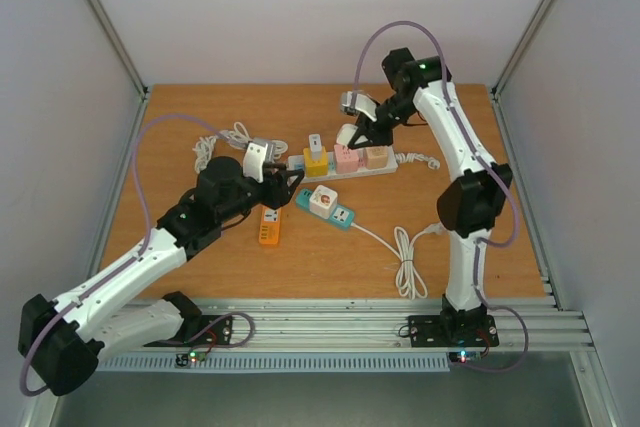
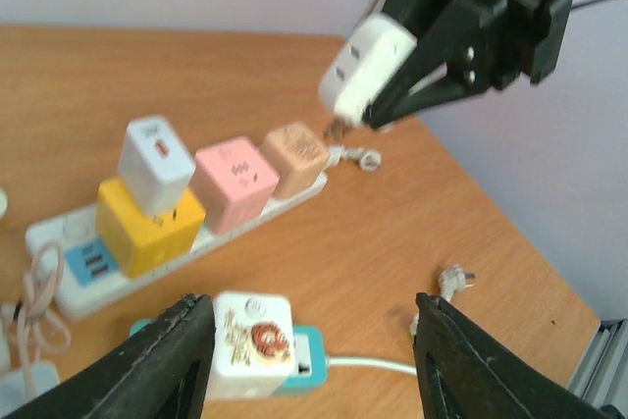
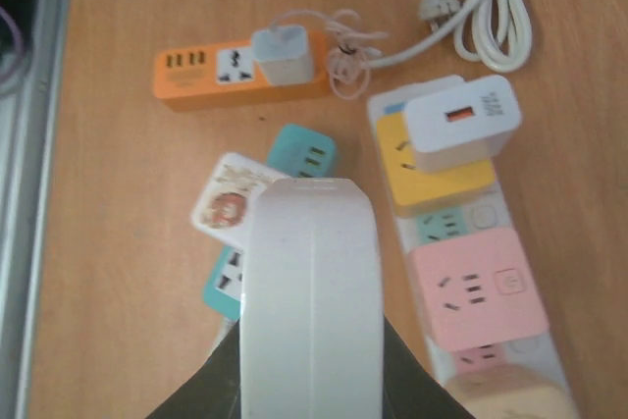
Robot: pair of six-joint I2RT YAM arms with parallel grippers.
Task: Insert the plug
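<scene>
My right gripper is shut on a white plug and holds it in the air above the white power strip, over its pink cube and peach cube. In the right wrist view the plug fills the centre, with the strip to its right. The left wrist view shows the plug hovering tilted above the peach cube. My left gripper is open and empty, high beside the strip's left end, a white adapter seen below between its fingers.
A yellow cube with a white charger sits on the strip's left part. A teal strip carrying the white adapter lies in front. An orange strip lies nearer. Coiled white cables lie at right and back left.
</scene>
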